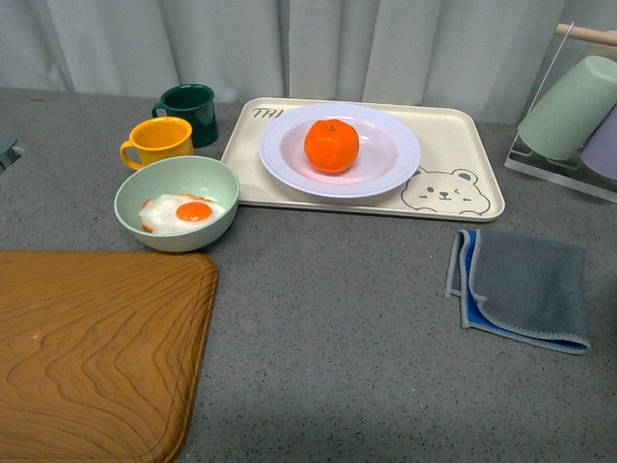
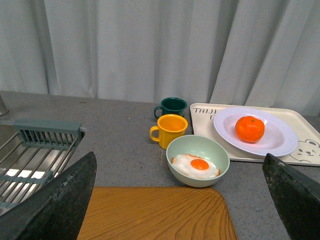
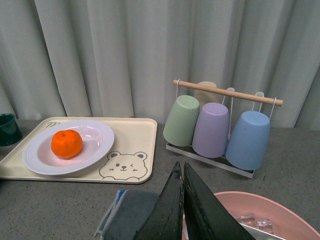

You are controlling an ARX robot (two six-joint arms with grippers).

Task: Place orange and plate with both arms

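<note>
Left gripper point(image 2: 175, 200) jaws wide apart, tips cut off; right gripper point(image 3: 183, 200) jaws pressed together, empty. Orange point(image 1: 332, 146) on plate point(image 1: 386, 174) on bear tray point(image 1: 472, 135), beyond both jaws.

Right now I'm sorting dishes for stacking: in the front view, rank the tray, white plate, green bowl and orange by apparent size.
1. Tray
2. White plate
3. Green bowl, though nearer the camera
4. Orange

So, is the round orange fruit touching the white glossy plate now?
Touching. In the front view the round orange fruit sits in the well of the white glossy plate, with no gap beneath it; the right wrist view agrees.
</note>
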